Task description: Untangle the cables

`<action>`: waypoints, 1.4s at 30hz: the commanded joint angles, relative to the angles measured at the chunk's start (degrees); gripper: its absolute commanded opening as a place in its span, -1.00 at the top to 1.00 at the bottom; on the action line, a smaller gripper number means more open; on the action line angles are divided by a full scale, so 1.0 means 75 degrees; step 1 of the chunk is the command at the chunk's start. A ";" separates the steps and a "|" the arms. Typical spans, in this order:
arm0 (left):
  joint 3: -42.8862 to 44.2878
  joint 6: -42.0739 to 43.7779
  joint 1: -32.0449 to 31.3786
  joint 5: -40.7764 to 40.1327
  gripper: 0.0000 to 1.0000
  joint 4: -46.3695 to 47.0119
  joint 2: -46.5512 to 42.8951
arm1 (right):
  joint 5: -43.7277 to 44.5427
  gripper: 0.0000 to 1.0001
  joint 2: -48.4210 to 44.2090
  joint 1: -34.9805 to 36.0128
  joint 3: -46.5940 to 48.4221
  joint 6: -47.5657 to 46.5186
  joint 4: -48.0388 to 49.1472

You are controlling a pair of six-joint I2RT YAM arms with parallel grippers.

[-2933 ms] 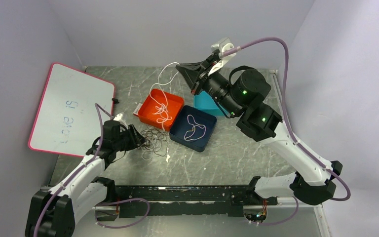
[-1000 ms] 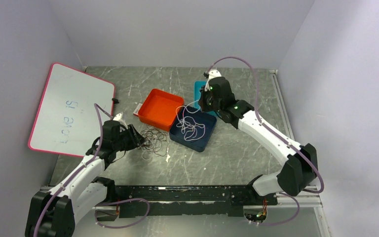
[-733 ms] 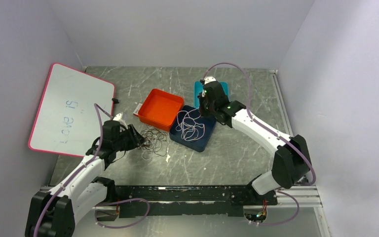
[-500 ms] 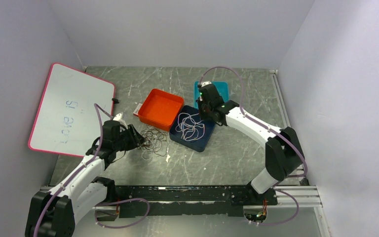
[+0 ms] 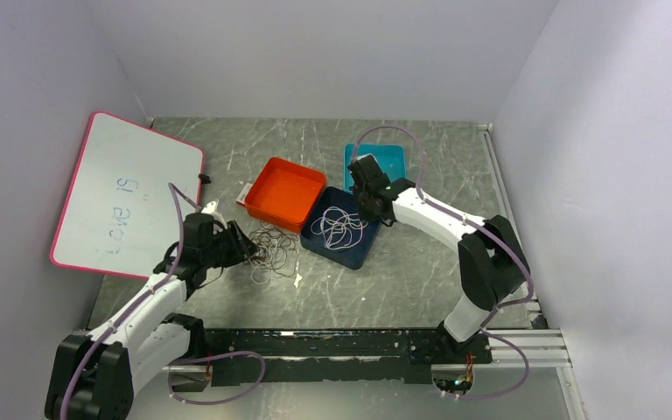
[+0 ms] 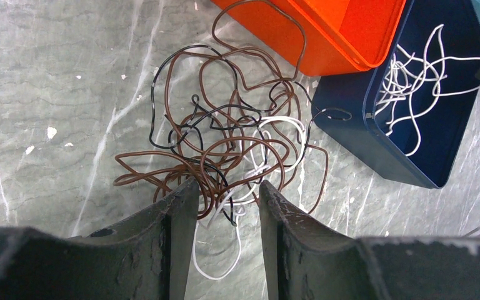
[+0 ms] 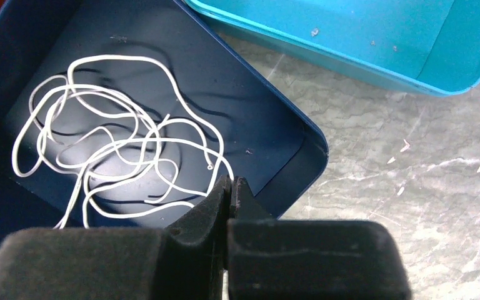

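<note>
Dropping the white cable (image 7: 109, 153) into the navy tray (image 7: 315, 147) looks like the step in hand. The right gripper (image 7: 230, 187) is closed, its two tips pressed together just above the tray's nearer corner. One strand of that cable runs right up to the tips and seems to be pinched there. The rest lies in loose loops on the tray floor, ahead and to the left of the tips. The teal tray (image 7: 362, 37) sits beyond the gripper to its right.

To finish this well, the jaws should part only a little and stay low, so the floppy end falls inside the wall and not over it. The lift should then be straight up, and a check that no loop has caught on a pad would be wise.

The left gripper (image 6: 224, 206) is open, its jaws set either side of the near edge of the tangle (image 6: 225, 134), which lies on the surface (image 6: 50, 81) just ahead of it. Brown, black and white strands cross there, and some pass between the jaws. The orange tray (image 6: 331, 31) is beyond the heap to the right. Holding that heap down looks sensible. The next pull should probably take one strand near a free end, drawn slowly, since the loops will drag their neighbours.
</note>
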 commanded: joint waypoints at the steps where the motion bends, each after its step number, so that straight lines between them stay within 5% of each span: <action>1: 0.0009 -0.0007 -0.0005 -0.0102 0.08 0.0181 -0.0067 | 0.0088 1.00 0.0300 -0.0031 0.0285 -0.0067 -0.0163; 11: 0.0044 0.0025 -0.0005 -0.0176 0.06 0.0013 -0.0210 | -0.0424 0.45 0.0440 -0.0018 0.0800 -0.0040 0.0151; 20: 0.0070 0.0009 -0.0005 -0.0087 0.07 0.0204 -0.0032 | -0.0447 0.22 -0.0224 -0.0023 0.0849 -0.0033 0.0104; 24: 0.0084 0.0016 -0.0006 -0.0095 0.06 0.0234 0.0018 | -0.1329 0.13 -0.0574 -0.0023 0.0751 -0.0261 0.0539; 31: 0.0123 0.0009 -0.0005 -0.0082 0.07 0.0250 0.0058 | -0.3730 0.21 -0.0203 0.0168 0.0551 -0.0201 0.1565; 42: 0.0052 0.0028 -0.0005 -0.0167 0.06 0.0069 -0.0132 | -0.3881 0.48 0.0901 0.0558 0.0449 0.0070 0.2039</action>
